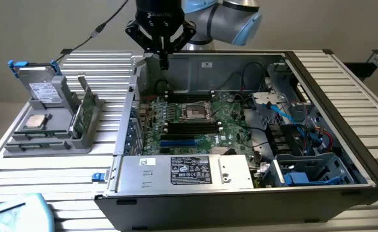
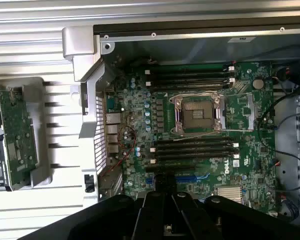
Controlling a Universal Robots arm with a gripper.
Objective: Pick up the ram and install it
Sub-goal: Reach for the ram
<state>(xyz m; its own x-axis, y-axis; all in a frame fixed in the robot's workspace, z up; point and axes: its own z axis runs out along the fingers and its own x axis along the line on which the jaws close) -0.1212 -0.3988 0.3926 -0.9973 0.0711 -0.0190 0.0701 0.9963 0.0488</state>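
The ram [image 1: 80,117] is a narrow green circuit-board stick standing on edge in a grey holder tray [image 1: 47,140] at the exterior view's left, outside the case. The wrist view shows a wider green expansion card in that holder, beside the case wall. My gripper [image 1: 165,61] hangs over the back left corner of the open computer case, well above the motherboard [image 1: 195,121] and apart from the ram. Its dark fingers [image 2: 155,210] are shut, with nothing visible between them. Black memory slots [image 2: 192,147] lie on either side of the processor socket [image 2: 197,115].
The tray also carries a hard drive [image 1: 44,89] and a square silver processor chip [image 1: 35,121]. The case's metal walls [image 1: 127,121] rise around the motherboard. A power supply box [image 1: 185,171], blue cables [image 1: 292,121] and drive cages fill the front and right of the case.
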